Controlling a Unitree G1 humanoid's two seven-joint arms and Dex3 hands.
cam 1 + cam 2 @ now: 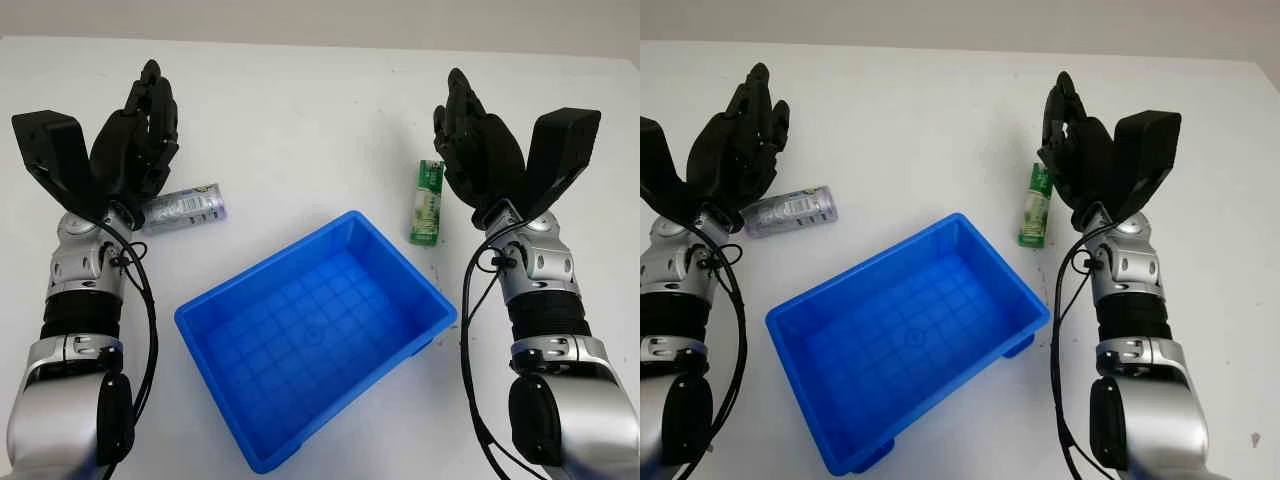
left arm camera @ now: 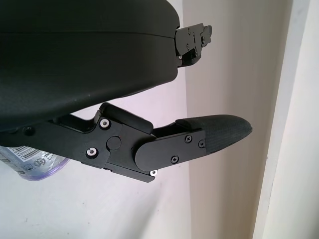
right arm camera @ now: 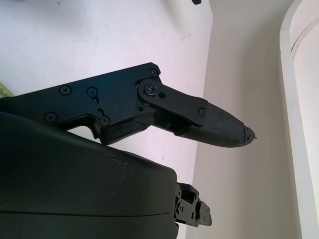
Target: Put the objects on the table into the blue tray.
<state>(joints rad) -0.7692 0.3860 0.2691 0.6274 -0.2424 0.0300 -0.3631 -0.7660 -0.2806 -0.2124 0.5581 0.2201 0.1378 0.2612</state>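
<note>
Tray (image 1: 260, 330) holds nothing | left hand (image 1: 135, 135) fingers apart, empty | right hand (image 1: 480, 140) likewise

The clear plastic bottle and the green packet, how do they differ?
The clear plastic bottle with a printed label is round and see-through; the flat green packet is opaque. The bottle lies crosswise beside the left hand, the packet lengthwise beside the right hand. Both lie outside the blue tray.

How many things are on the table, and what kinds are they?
Blue tray: 1, nothing in it
Clear bottle: 1, lying by the open left hand
Green packet: 1, lying by the open right hand
Total: 3 things
</note>
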